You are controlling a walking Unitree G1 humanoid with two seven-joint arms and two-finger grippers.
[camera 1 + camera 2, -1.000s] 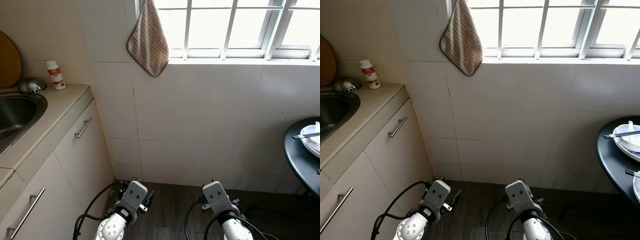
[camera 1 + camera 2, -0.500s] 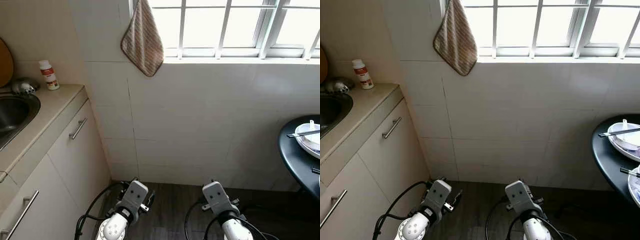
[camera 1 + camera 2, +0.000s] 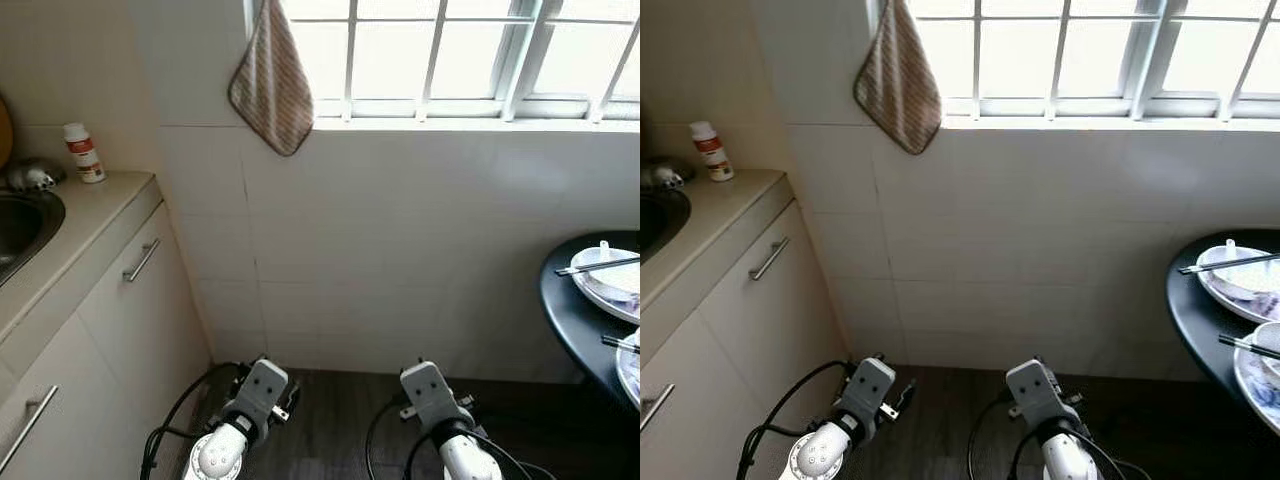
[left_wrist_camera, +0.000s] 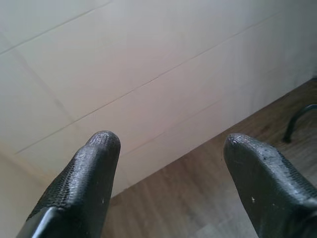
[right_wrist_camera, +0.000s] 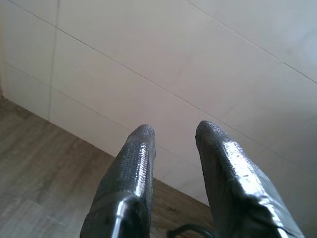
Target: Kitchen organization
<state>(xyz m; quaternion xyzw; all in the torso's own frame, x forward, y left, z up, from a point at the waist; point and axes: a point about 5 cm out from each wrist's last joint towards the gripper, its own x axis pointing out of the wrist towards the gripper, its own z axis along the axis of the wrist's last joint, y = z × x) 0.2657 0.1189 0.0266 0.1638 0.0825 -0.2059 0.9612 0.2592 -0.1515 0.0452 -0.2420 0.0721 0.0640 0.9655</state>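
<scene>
We hold both arms low over the dark wood floor, facing a white tiled wall. Our left jaws are wide open and hold nothing. Our right jaws have just a small gap between them and hold nothing too. Both point at the spot where the wall meets the floor.

High up past the left jaws, a striped cloth hangs on the wall beside a window with white bars.

Far off to the left of the left jaws is a pale tabletop with a sink set in it. A small white bottle with a red label stands upright at the back of it, near the wall. Below are cupboard doors with metal handles.

Far off to the right of the right jaws is a round black tabletop. On it are white dishes, and chopsticks lie across the top of one dish. Another pair lies across a second dish at the edge
</scene>
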